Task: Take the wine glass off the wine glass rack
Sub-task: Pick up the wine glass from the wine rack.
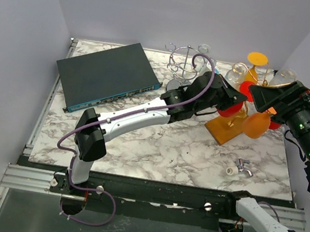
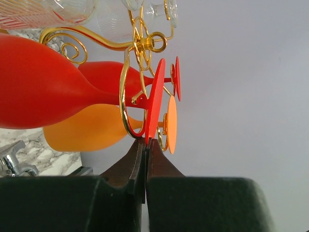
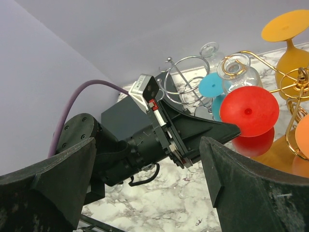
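Opaque red wine glass point(image 2: 43, 87) lies horizontal on gold rack point(image 2: 126, 108), its foot pinched by left gripper point(image 2: 146, 145); right gripper point(image 3: 149, 145) gapes wide.

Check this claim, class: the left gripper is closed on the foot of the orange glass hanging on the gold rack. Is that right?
Not quite: the glass is red, not orange. The left wrist view shows the left gripper closed on the foot of the red glass hanging on the gold rack.
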`<control>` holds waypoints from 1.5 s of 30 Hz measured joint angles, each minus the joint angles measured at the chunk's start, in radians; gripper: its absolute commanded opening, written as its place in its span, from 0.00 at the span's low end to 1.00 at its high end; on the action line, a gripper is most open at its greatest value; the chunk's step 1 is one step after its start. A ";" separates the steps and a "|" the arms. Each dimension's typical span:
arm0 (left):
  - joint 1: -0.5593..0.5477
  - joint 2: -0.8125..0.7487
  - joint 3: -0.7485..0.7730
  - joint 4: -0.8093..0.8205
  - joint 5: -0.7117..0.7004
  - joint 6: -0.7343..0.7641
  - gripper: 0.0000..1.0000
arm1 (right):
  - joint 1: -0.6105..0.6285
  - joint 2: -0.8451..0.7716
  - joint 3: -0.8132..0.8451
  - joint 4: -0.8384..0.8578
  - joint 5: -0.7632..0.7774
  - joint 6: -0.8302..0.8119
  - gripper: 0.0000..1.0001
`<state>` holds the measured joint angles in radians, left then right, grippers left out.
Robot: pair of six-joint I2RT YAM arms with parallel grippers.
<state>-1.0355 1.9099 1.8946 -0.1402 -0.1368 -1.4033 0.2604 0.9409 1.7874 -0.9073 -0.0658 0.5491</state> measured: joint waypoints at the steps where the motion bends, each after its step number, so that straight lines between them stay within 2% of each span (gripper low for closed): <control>1: 0.000 0.000 0.000 0.000 0.003 -0.001 0.00 | 0.000 0.000 0.000 0.000 0.001 0.000 0.95; 27: 0.027 -0.020 -0.039 0.003 0.077 -0.135 0.00 | 0.000 0.000 -0.008 0.000 0.020 0.000 0.94; 45: 0.055 -0.066 -0.078 0.000 0.104 -0.172 0.00 | 0.000 0.000 -0.019 0.001 0.025 0.001 0.94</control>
<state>-0.9806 1.8439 1.8164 -0.1406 -0.0330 -1.5749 0.2604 0.9405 1.7679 -0.9062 -0.0406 0.5499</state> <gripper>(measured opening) 0.019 0.944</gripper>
